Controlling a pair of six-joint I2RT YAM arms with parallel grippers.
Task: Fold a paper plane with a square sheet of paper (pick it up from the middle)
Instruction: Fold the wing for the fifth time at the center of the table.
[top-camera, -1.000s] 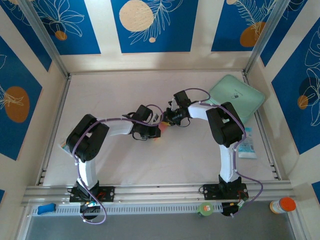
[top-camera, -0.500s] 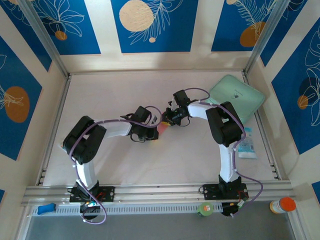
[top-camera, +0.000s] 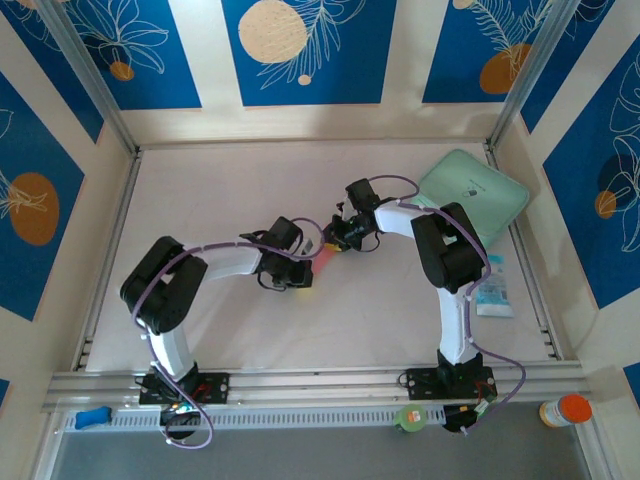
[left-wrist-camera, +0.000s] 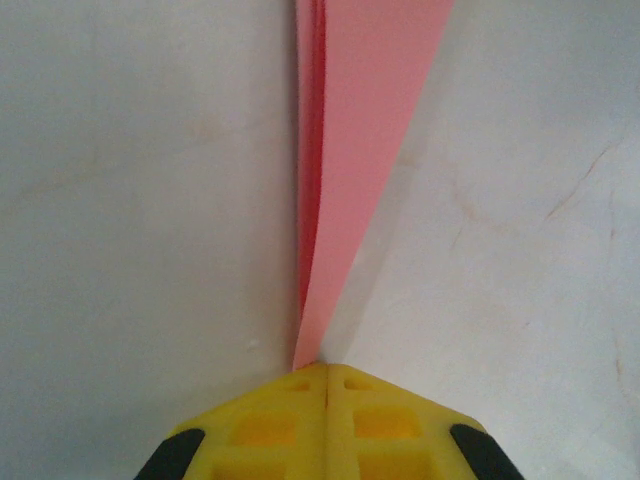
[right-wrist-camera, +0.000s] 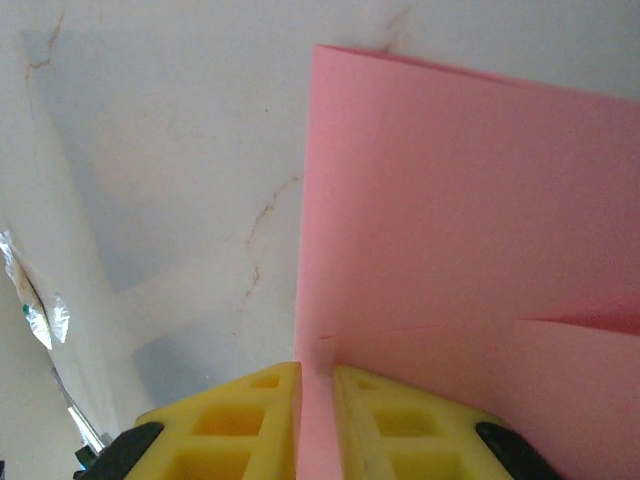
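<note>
spotter: where's the paper plane (top-camera: 325, 258) right now?

operator: mid-table, between my two arms, well apart from the mint-green pad (top-camera: 475, 195) in the far right corner. from the left wrist i see it as a narrow pink wedge running away from the fingers, its layers stacked along one edge. i can't tell whether it touches the table (top-camera: 230, 180).

spotter: and the grips?

operator: my left gripper (left-wrist-camera: 325, 368) is fully closed, yellow fingers meeting at a seam, with the sharp tip of the paper nipped right there. my right gripper (right-wrist-camera: 316, 372) is nearly closed, with just a thin slot between its fingers. the wide folded end passes through that slot, so i read it as clamped on the paper.

spotter: which step do you make it?

operator: late, i'd judge. the shape is a narrow dart and the wide end shows a crease, so i'm probably setting a final fold with both ends pinched.

spotter: what does the next move need?

operator: gentle, matched motion. paper this thin would likely tear or buckle if the arms pull apart or twist against each other. if one side lets go, the other must hold firm.
</note>
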